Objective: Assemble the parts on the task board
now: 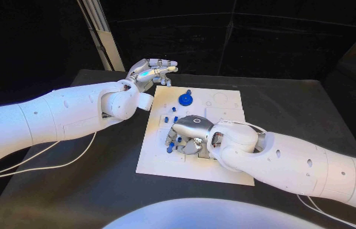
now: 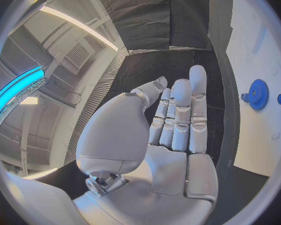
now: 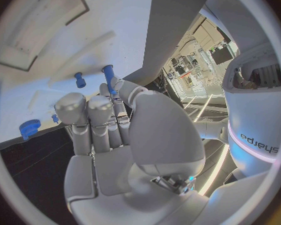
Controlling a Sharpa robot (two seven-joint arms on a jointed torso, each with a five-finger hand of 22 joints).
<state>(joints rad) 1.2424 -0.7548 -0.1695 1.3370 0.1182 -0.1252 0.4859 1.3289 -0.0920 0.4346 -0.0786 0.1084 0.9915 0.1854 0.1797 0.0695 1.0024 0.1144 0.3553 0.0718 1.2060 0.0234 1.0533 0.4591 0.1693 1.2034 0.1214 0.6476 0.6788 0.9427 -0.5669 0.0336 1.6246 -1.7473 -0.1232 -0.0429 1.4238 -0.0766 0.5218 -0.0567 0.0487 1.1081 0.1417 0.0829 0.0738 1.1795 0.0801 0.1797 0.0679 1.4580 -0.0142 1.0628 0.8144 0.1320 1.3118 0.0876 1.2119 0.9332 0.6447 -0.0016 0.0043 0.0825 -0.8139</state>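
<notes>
One peg pinched — right hand (image 1: 190, 134) low over the board (image 1: 223, 170) middle.
Left hand (image 1: 152, 72) hangs flat and empty off the far-left corner; keep the peg (image 3: 108, 78) upright — lower slowly.

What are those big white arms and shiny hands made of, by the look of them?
Both arms are thick, smooth white shells with small round holes. Thin pale cables trail beside each arm. The left hand and right hand are silver, with jointed metallic fingers and smooth rounded palm plates.
</notes>
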